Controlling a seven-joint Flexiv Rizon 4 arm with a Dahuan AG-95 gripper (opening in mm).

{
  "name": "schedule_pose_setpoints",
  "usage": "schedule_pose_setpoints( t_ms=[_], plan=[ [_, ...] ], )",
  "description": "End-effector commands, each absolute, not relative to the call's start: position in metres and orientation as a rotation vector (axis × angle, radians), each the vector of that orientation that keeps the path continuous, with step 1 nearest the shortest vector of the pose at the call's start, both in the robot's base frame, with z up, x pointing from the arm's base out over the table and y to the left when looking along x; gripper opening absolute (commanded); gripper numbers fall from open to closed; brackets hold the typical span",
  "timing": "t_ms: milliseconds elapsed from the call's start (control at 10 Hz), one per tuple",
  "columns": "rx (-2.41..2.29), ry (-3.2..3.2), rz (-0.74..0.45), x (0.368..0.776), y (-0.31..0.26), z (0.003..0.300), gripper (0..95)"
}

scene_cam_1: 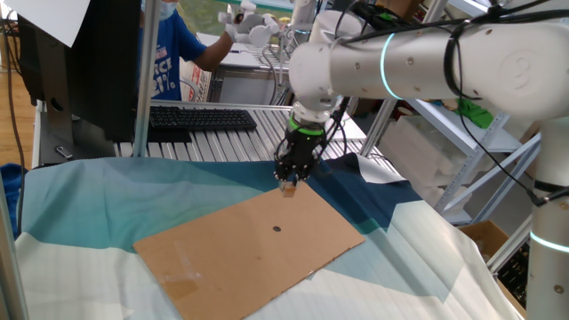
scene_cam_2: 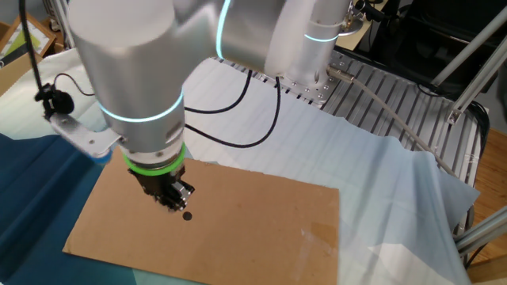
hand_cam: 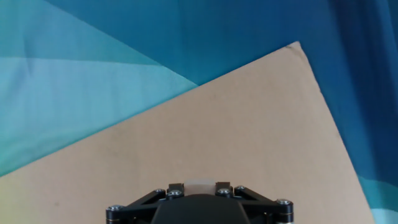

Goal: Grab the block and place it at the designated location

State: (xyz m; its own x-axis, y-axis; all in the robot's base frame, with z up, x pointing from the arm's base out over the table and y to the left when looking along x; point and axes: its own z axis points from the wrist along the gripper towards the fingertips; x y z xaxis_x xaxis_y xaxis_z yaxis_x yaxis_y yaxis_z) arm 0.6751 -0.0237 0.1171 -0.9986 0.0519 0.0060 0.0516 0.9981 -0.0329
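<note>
No brand or label can be read in any view; the blue shirt (scene_cam_1: pixel 169 53) of the person at the back carries white print, too small to read.

The black two-finger gripper (scene_cam_1: pixel 290 182) hangs from the white robot arm (scene_cam_1: pixel 418 62) with a glowing cyan ring, and it points down over the far edge of the large flat brown cardboard sheet (scene_cam_1: pixel 240 258). Its jaws are clamped on the tiny light tan wooden cube (scene_cam_1: pixel 289 188), which is held well above the cardboard. In the hand view this cube (hand_cam: pixel 199 185) shows only as a pale strip between the black finger links, at the bottom of the picture.

The tiny dark round dot (scene_cam_1: pixel 276 228) is the darkest mark on the sheet. One fixed view shows it nearer the camera than the cube and clearly apart from it. In the other fixed view the dot (scene_cam_2: pixel 187 215) lies just beside the gripper (scene_cam_2: pixel 170 198), and the cube is hidden by the fingers. The hand view does not show the dot.

The smooth matte cardboard lies on a soft cloth of light and dark blue patches (scene_cam_1: pixel 98 191). Behind it are a ribbed metal surface (scene_cam_2: pixel 396 103) and a black keyboard (scene_cam_1: pixel 200 117).
</note>
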Motion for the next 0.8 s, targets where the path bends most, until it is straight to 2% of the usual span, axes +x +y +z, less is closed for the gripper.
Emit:
schedule_pose_setpoints(
  t_ms=[100, 800],
  plan=[
    [-0.073, -3.163, 0.054, 0.666, -0.024, 0.101, 0.0],
    [-0.095, -3.18, 0.048, 0.659, -0.015, 0.076, 0.0]
  ],
)
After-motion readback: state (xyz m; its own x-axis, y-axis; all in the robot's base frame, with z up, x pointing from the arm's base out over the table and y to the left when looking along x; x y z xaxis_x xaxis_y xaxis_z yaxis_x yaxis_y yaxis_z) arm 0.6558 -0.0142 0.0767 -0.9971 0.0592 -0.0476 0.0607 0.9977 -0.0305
